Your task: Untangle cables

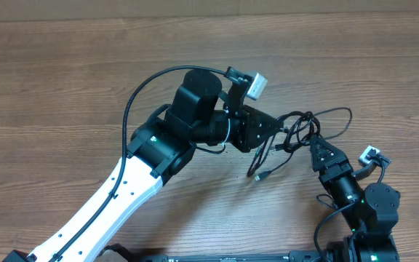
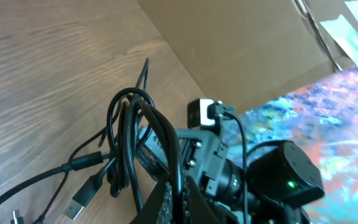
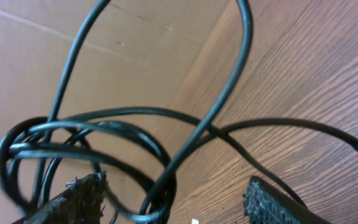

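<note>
The cables (image 1: 302, 129) are thin black cords bunched in a knot right of the table's centre, with one loop reaching out to the right. A USB plug (image 1: 259, 175) trails toward the front. My left gripper (image 1: 278, 135) is shut on a strand at the knot's left side. In the left wrist view its fingers (image 2: 165, 205) pinch a cord (image 2: 179, 177), and the bundle (image 2: 128, 140) hangs just beyond with a blue-tipped plug (image 2: 78, 203). My right gripper (image 1: 316, 147) is open at the knot's lower right. Its fingers (image 3: 73, 196) stand wide apart with cable loops (image 3: 161, 186) between them.
The wooden tabletop (image 1: 64, 87) extends to the left and back. A cardboard wall (image 2: 247, 50) rises behind the table. The right arm's body (image 2: 281, 180) is close behind the bundle in the left wrist view.
</note>
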Robot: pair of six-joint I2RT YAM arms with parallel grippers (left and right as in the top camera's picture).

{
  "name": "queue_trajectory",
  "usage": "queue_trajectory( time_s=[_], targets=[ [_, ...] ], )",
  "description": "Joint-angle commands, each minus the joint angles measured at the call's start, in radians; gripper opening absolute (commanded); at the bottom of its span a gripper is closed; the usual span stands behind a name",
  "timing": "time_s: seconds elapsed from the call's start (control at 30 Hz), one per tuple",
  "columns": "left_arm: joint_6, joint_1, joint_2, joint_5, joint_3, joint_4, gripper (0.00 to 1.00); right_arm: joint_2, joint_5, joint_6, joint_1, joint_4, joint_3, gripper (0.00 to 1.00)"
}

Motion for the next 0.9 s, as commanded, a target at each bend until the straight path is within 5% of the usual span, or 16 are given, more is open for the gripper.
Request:
queue_trajectory(
  time_s=[0.0,0.63,0.87],
  targets=[
    [-0.008,-0.002,-0.013,0.067,0.019,0.0,0.04,-0.007,0.034,0.005,-0.003,0.002,0.016,0.71],
    [-0.009,-0.002,-0.013,0.114,0.019,-0.038,0.04,-0.007,0.082,0.004,-0.003,0.002,0.016,0.33],
    [-0.009,-0.002,-0.013,0.122,0.019,-0.039,0.04,-0.007,0.083,0.004,-0.003,-0.001,0.016,0.07]
  ],
)
